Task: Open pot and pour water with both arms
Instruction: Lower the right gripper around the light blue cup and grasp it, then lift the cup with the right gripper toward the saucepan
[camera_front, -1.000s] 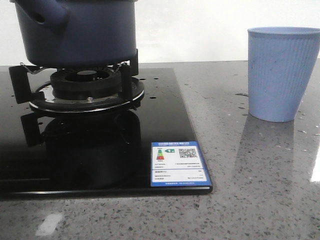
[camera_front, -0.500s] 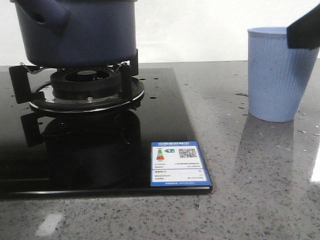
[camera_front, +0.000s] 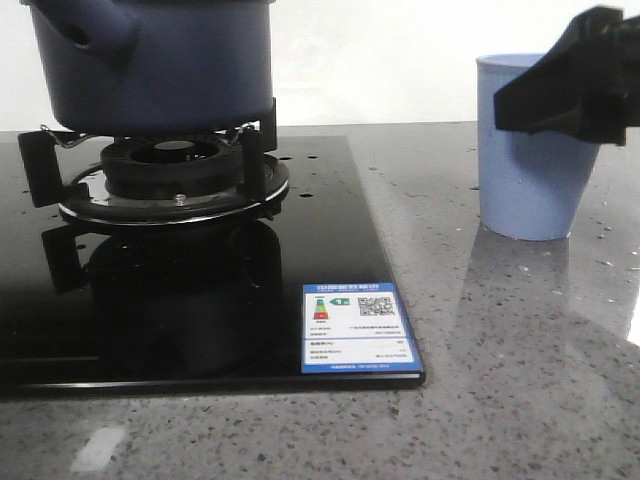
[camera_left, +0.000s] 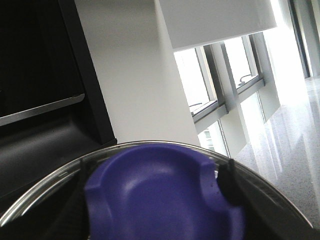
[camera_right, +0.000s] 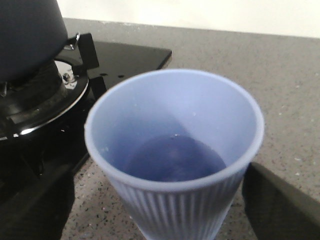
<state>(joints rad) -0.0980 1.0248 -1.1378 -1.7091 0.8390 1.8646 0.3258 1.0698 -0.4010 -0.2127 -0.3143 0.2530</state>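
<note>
Speckled grey stone countertop (camera_front: 520, 380), polished, faint reflections and scattered water droplets across it.

Glossy black glass cooktop panel (camera_front: 330, 220) lies flat on the counter, well off to the left of the right gripper (camera_front: 570, 85); its front right corner carries a blue-and-white energy label sticker (camera_front: 358, 328). Droplets dot the glass.

Light blue ribbed plastic cup (camera_front: 530, 150) stands upright on bare counter, between the gripper's dark fingers (camera_right: 280, 207), apart from the panel. Whether the fingers touch the cup wall cannot be told. Water in the cup bottom.
</note>
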